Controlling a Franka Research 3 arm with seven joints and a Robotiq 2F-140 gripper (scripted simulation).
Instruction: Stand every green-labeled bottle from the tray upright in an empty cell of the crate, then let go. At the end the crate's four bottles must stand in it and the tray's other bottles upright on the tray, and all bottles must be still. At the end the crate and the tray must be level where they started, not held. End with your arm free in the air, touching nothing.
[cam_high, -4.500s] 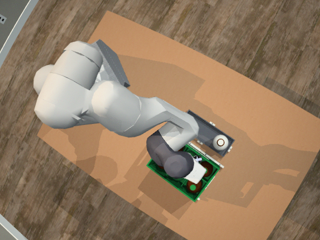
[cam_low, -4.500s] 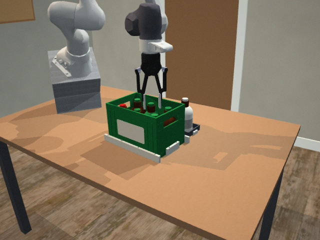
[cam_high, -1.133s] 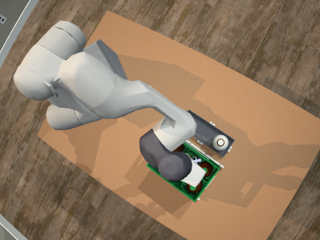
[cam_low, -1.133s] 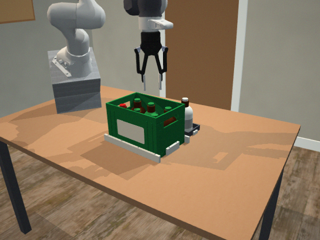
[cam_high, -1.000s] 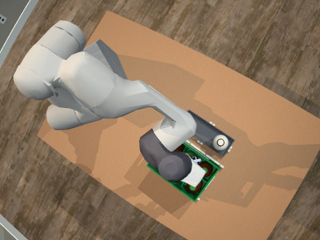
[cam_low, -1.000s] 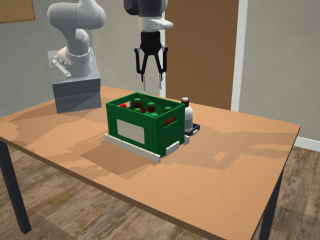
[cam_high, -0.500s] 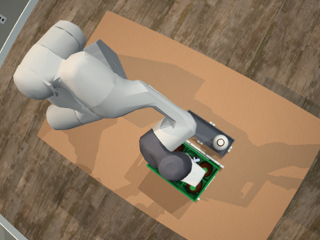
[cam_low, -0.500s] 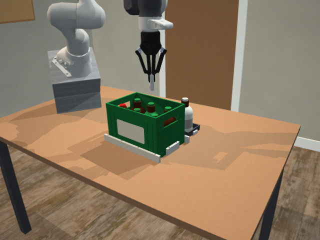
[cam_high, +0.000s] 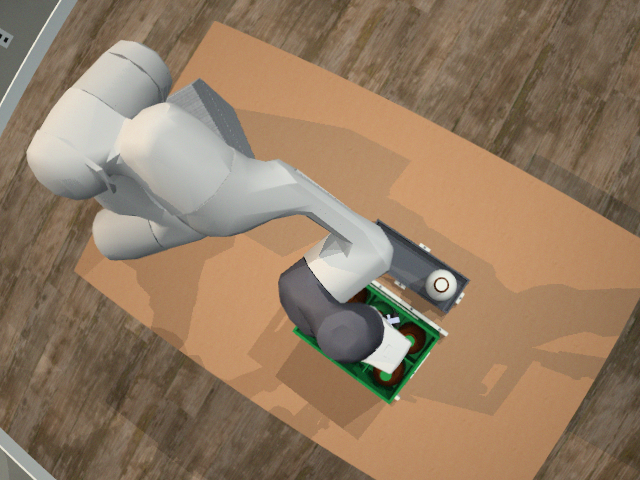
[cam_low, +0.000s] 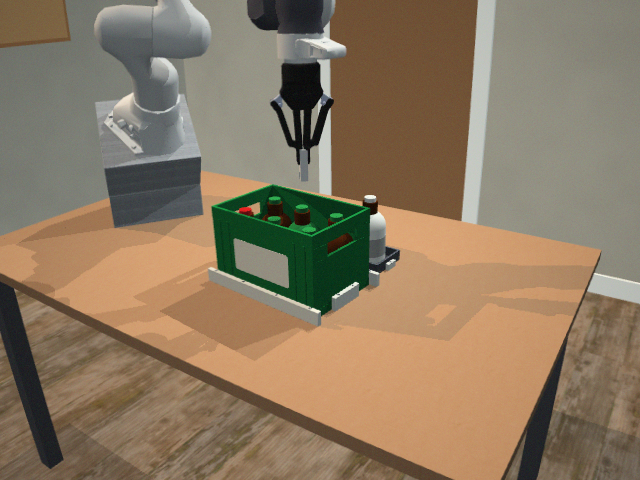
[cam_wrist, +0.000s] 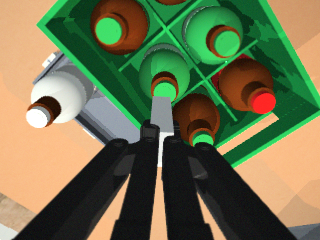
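The claw (cam_high: 393, 319) (cam_low: 303, 165) (cam_wrist: 160, 110) is closed with nothing in it. It hangs in the air over the green crate (cam_high: 342, 365) (cam_low: 224, 242) (cam_wrist: 55, 25), not touching it or any bottle.

The crate stands flat on the brown table (cam_high: 516, 206) (cam_low: 439, 372). Six bottles stand inside the crate, each in its own little cell. The two bottles with green labels are in the crate's middle cells: one green bottle (cam_low: 301, 217) (cam_wrist: 164, 72) is on the side by the tray, and the other green bottle (cam_low: 273, 221) (cam_wrist: 210, 37) is on the far side from the tray. Brown bottles fill the crate's end cells. One brown bottle (cam_low: 245, 211) (cam_wrist: 247, 82) has a red cap, and the others have green caps.

The gray tray (cam_high: 413, 258) (cam_low: 392, 255) (cam_wrist: 107, 115) sits flat just beside the crate. One white bottle (cam_high: 440, 285) (cam_low: 377, 227) (cam_wrist: 60, 97) stands straight up on it, near one end.

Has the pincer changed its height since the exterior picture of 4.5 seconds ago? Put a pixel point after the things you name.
Yes, upward. Then its fingertips reached down to the rim of the crate (cam_high: 341, 365) (cam_low: 343, 273) (cam_wrist: 75, 45); now the pincer (cam_high: 392, 319) (cam_low: 303, 178) (cam_wrist: 160, 110) hangs above it.
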